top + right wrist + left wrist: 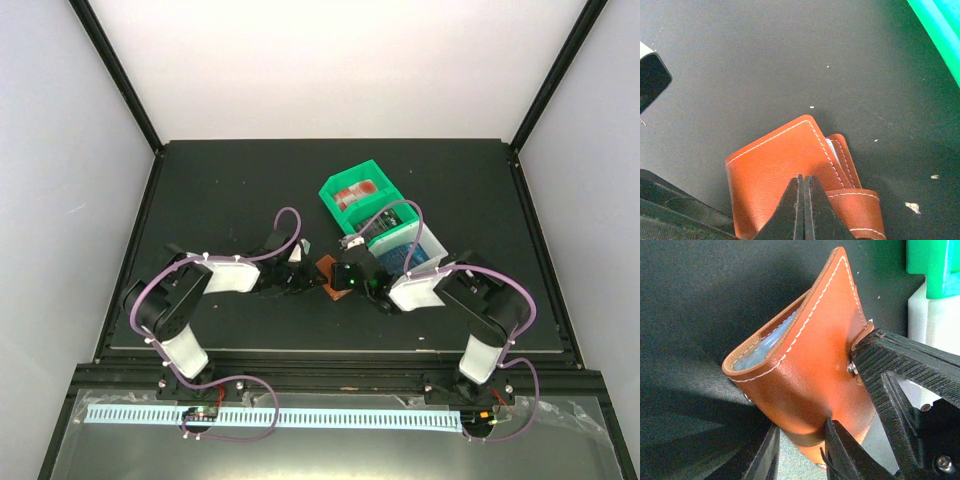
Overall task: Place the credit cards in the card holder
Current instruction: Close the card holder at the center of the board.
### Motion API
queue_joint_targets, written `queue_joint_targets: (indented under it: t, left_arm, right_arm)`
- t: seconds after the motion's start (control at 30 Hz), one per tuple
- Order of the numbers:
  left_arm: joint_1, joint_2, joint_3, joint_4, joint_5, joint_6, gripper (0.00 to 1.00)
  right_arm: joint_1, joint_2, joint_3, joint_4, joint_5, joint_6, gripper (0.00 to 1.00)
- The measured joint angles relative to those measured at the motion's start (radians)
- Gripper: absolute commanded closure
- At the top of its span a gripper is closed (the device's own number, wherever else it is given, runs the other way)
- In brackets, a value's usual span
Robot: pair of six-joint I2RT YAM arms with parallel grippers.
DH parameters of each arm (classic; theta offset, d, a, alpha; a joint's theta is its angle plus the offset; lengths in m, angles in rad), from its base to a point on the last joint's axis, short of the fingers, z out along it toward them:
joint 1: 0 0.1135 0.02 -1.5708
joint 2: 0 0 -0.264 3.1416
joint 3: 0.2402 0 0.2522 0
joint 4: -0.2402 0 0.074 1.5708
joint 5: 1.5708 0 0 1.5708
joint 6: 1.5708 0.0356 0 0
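The card holder [810, 370], brown leather with white stitching, stands tilted on the black mat at the centre of the table [325, 266]. Its mouth gapes, and the edge of a light blue credit card [765, 340] shows inside. My left gripper [801, 426] is shut on the holder's lower end, one finger on each side. My right gripper [803, 179] is shut with nothing between its fingers, and its tips press on the holder's face [775, 165]. The strap [855, 205] curls off to the right. More credit cards, red ones [355, 192], lie in the green bin.
A green bin [360, 195] stands just behind the holder. A white bin [405, 245] with blue-printed cards is beside it, under the right arm. Both bins show at the right edge of the left wrist view [935, 265]. Small white crumbs dot the mat [912, 206].
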Motion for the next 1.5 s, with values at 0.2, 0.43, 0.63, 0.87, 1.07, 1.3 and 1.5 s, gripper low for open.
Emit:
queue_joint_targets:
  t: [0.2,0.43,0.63,0.87,1.07,1.3,1.5]
  left_arm:
    - [0.002,0.006,0.007,-0.004,0.006,0.001,0.73]
    - [0.006,0.011,0.014,-0.012,0.01,0.001,0.73]
    - [0.009,0.018,0.029,-0.035,0.011,0.003,0.74]
    - [0.019,0.03,0.054,-0.071,0.032,0.013,0.74]
    - [0.026,0.041,0.07,-0.094,0.048,0.019,0.74]
    - [0.033,0.047,0.083,-0.111,0.056,0.024,0.74]
    - [0.035,0.049,0.087,-0.115,0.056,0.028,0.73]
  right_arm:
    - [0.0,0.023,0.016,0.01,0.0,0.0,0.99]
    - [-0.01,0.041,0.012,0.056,-0.022,0.003,0.99]
    - [-0.018,0.047,0.007,0.078,-0.041,0.004,0.99]
    - [-0.024,0.055,-0.013,0.124,-0.06,0.006,0.99]
    - [-0.024,0.059,-0.014,0.131,-0.058,0.011,0.99]
    - [-0.024,0.08,-0.015,0.177,-0.056,0.031,0.99]
    - [-0.024,0.086,-0.017,0.194,-0.053,0.038,0.98]
